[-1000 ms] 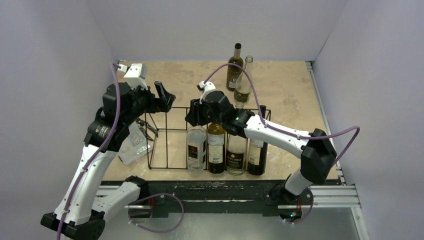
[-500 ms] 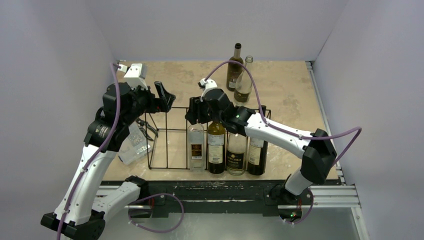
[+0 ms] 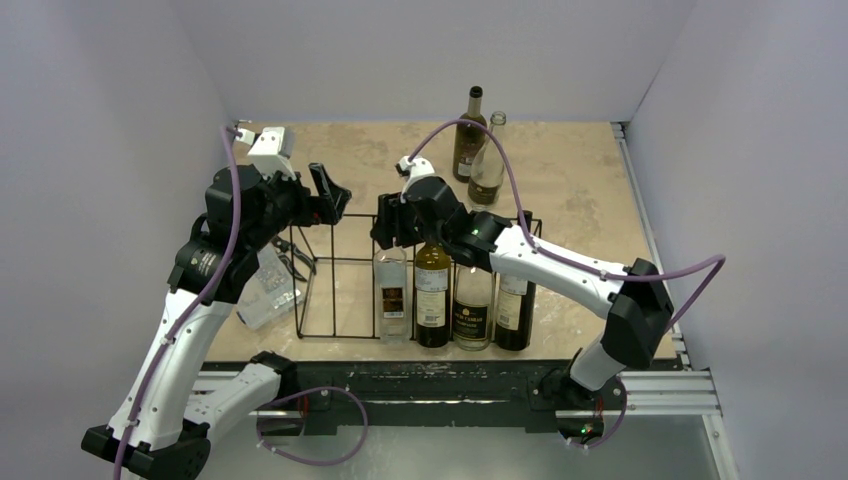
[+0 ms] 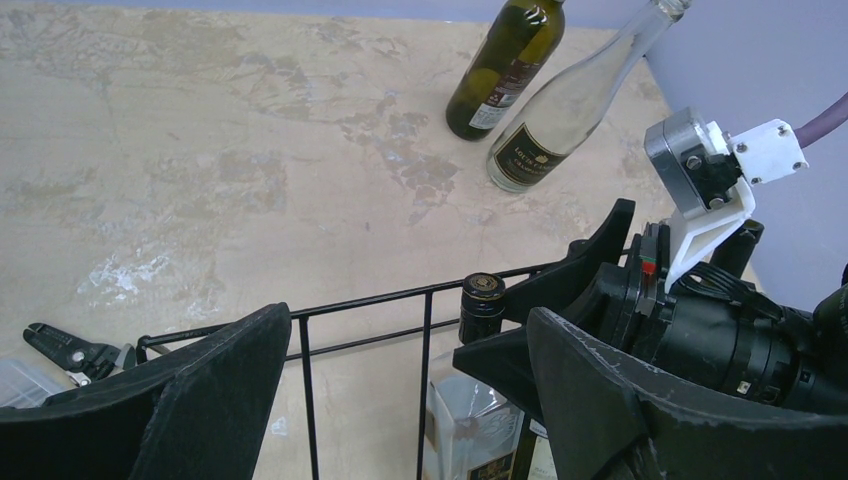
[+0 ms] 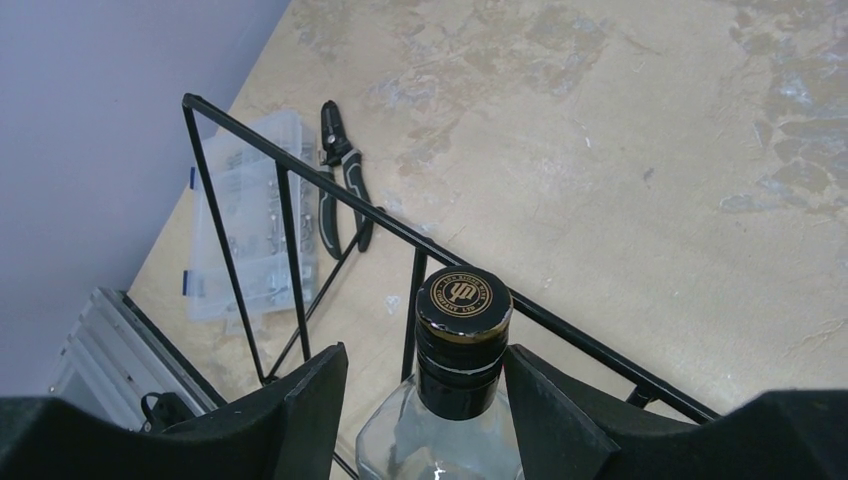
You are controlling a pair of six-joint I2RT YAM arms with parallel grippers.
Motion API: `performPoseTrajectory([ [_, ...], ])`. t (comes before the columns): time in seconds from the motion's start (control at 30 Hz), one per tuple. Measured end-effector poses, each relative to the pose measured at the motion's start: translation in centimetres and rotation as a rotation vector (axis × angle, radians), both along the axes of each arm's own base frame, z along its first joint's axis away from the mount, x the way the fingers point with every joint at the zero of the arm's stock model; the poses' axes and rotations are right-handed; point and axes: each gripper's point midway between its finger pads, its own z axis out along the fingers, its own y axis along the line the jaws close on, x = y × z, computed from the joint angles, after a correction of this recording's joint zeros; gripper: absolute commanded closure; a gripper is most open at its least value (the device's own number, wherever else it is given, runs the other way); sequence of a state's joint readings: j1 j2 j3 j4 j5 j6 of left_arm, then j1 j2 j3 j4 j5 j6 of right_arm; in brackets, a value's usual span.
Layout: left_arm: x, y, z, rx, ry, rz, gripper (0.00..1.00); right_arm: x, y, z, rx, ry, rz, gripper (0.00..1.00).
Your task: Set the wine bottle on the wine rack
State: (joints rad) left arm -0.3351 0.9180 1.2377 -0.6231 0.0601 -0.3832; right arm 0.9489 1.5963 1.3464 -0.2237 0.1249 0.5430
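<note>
The black wire wine rack [image 3: 318, 335] stands at the table's near middle. A clear bottle with a black cap [image 3: 392, 290] stands upright in it, next to three darker bottles [image 3: 472, 305]. My right gripper [image 3: 392, 228] is open with one finger on each side of the cap [image 5: 463, 300]; a small gap shows only on the left side. My left gripper [image 3: 330, 195] is open and empty, above the rack's back left rail [image 4: 380, 298]. The cap [image 4: 482, 300] also shows in the left wrist view.
Two more bottles, a dark one [image 3: 470, 135] and a clear one [image 3: 487, 165], stand at the back behind the rack. A clear plastic organiser box [image 3: 265, 285] and black pliers [image 3: 290, 250] lie left of the rack. Walls close in on three sides.
My right gripper has let go of the clear bottle's neck and risen slightly. The bottle still stands upright in the rack. The left arm has not moved.
</note>
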Motion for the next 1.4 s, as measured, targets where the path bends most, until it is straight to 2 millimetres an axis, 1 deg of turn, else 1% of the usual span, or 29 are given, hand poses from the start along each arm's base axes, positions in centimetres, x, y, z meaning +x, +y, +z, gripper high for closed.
performPoseTrajectory([
  [0.13, 0.0, 0.0, 0.0, 0.0, 0.0, 0.0, 0.12, 0.1, -0.2, 0.1, -0.003, -0.004, -0.014, 0.37],
  [0.23, 0.0, 0.0, 0.0, -0.001, 0.0, -0.003, 0.12, 0.0, -0.4, 0.7, 0.007, -0.011, -0.02, 0.36],
  [0.53, -0.1, -0.1, 0.0, -0.002, 0.001, -0.007, 0.13, -0.1, -1.6, 4.2, 0.055, -0.065, -0.046, 0.33],
  [0.7, -0.1, -0.2, 0.0, -0.004, 0.001, -0.011, 0.13, 0.0, -2.2, 5.7, 0.063, -0.097, -0.063, 0.29],
  [0.83, -0.1, -0.2, 0.0, -0.003, 0.001, -0.011, 0.13, 0.1, -3.2, 7.3, 0.067, -0.148, -0.083, 0.27],
  [0.93, -0.1, -0.2, 0.0, -0.003, 0.002, -0.01, 0.13, 0.3, -4.5, 9.3, 0.078, -0.204, -0.117, 0.24],
  [1.0, -0.1, -0.2, 0.0, -0.003, 0.002, -0.01, 0.13, 0.6, -5.7, 10.7, 0.079, -0.252, -0.154, 0.22],
  [1.1, -0.1, -0.2, 0.0, -0.003, 0.002, -0.01, 0.13, 1.5, -7.6, 12.3, 0.06, -0.315, -0.221, 0.2],
  [1.17, -0.1, -0.2, 0.0, -0.004, 0.002, -0.012, 0.13, 2.5, -8.9, 12.8, 0.043, -0.346, -0.269, 0.19],
  [1.27, -0.1, -0.2, 0.0, -0.004, 0.001, -0.011, 0.13, 4.7, -11.4, 13.1, 0.015, -0.369, -0.354, 0.14],
  [1.4, -0.1, -0.2, 0.0, -0.003, 0.003, -0.012, 0.13, 8.4, -16.6, 13.3, -0.02, -0.388, -0.505, 0.05],
])
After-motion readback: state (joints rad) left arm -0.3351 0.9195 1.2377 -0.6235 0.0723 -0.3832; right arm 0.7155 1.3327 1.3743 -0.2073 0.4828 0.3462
